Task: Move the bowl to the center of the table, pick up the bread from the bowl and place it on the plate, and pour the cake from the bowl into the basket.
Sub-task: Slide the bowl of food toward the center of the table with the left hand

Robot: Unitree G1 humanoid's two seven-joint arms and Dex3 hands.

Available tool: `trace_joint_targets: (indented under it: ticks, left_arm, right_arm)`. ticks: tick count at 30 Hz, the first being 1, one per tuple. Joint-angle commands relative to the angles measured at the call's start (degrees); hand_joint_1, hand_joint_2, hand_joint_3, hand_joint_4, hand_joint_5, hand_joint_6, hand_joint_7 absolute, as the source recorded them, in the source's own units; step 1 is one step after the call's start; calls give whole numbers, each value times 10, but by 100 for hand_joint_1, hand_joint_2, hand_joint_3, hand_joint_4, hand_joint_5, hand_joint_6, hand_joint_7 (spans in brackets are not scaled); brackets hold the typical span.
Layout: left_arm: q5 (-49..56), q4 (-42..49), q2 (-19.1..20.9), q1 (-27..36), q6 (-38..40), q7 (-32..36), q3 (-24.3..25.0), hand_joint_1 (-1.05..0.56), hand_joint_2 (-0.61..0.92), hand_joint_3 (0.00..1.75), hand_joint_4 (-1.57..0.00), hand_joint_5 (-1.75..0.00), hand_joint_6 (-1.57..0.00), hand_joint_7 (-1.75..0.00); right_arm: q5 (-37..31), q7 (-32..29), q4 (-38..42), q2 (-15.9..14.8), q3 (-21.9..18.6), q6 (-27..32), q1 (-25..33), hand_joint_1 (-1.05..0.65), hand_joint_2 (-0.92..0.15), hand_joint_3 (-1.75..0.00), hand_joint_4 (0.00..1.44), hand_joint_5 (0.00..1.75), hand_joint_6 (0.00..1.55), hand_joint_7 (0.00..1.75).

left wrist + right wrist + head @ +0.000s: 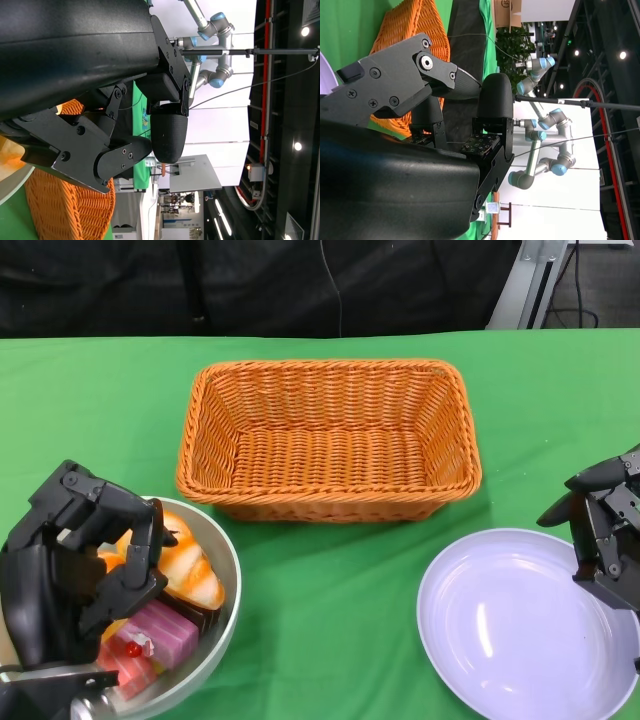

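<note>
A metal bowl [228, 585] sits at the table's near left corner. In it lie a glazed orange bread [188, 565] and a pink cake [165, 630] with a red topping. My left hand [75, 565] covers the bowl's left side, its fingers curled above the rim and the bread, holding nothing; the thumb is hidden. A pale round plate [515, 630] lies at the near right. My right hand [603, 528] hovers over the plate's right edge, fingers apart and holding nothing. The orange wicker basket [330, 440] stands empty at the middle.
The basket [405, 30] shows past my right hand's fingers [420, 75], and the basket [65, 210] also appears in the left wrist view. Green cloth [330, 610] lies between bowl and plate. A black backdrop runs behind the table's far edge.
</note>
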Motion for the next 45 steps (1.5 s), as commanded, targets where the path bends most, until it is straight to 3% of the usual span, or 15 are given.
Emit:
trace_joint_targets:
  ticks: [1,15,17,19,21,22,24,27,36,40,45]
  left_arm:
    - [-4,4,7,-2,-5,-3,4,-9,62,90,-76,-172,-76,-141]
    - [-1,10,8,-6,-3,3,7,-10,63,90,-75,-170,-76,-140]
    - [0,13,7,-8,-2,6,11,-9,66,87,-78,-165,-77,-137]
    - [8,15,7,-12,-4,16,17,-10,77,68,-80,-154,-81,-124]
    - [14,14,7,-14,-3,26,22,-24,87,33,-84,-113,-93,-74]
    - [17,5,10,-14,7,30,23,-28,90,25,-87,-100,-98,-58]
    - [24,-14,23,-12,30,31,23,-45,92,15,-90,-42,-97,-17]
    - [29,-43,47,-6,65,25,26,-59,92,22,-81,-9,-82,-2]
    - [23,-69,106,0,110,-9,30,-89,92,34,-61,0,-53,0]
    - [15,-65,135,-2,134,-31,36,-88,92,52,-47,0,-41,0]
    - [24,-44,146,-12,161,-17,51,-93,92,64,-41,0,-37,0]
  right_arm:
    - [0,-3,-2,-7,-7,1,2,-11,-68,-88,75,164,70,125]
    - [-3,-4,6,-4,-6,-9,-2,-10,-68,-90,76,163,70,127]
    - [-3,-4,7,-4,-6,-10,-2,-10,-68,-91,77,162,70,127]
    - [-1,-3,5,-6,-5,-4,-1,-11,-68,-91,76,162,70,127]
    - [-1,-3,4,-6,-5,-3,0,-11,-68,-90,76,162,70,126]
    - [-1,-3,4,-5,-5,-3,0,-11,-68,-90,76,162,70,126]
    - [0,0,6,-7,-5,-4,0,-11,-68,-90,75,162,70,125]
    - [1,3,12,-4,-6,-14,-3,-9,-68,-89,75,162,70,125]
    - [-2,0,13,-7,-6,-8,-3,-13,-67,-90,76,163,70,126]
    - [0,2,14,-8,-7,-6,-4,-12,-67,-90,75,163,69,127]
    - [4,8,16,-12,-7,-5,-5,-13,-66,-90,75,164,69,127]
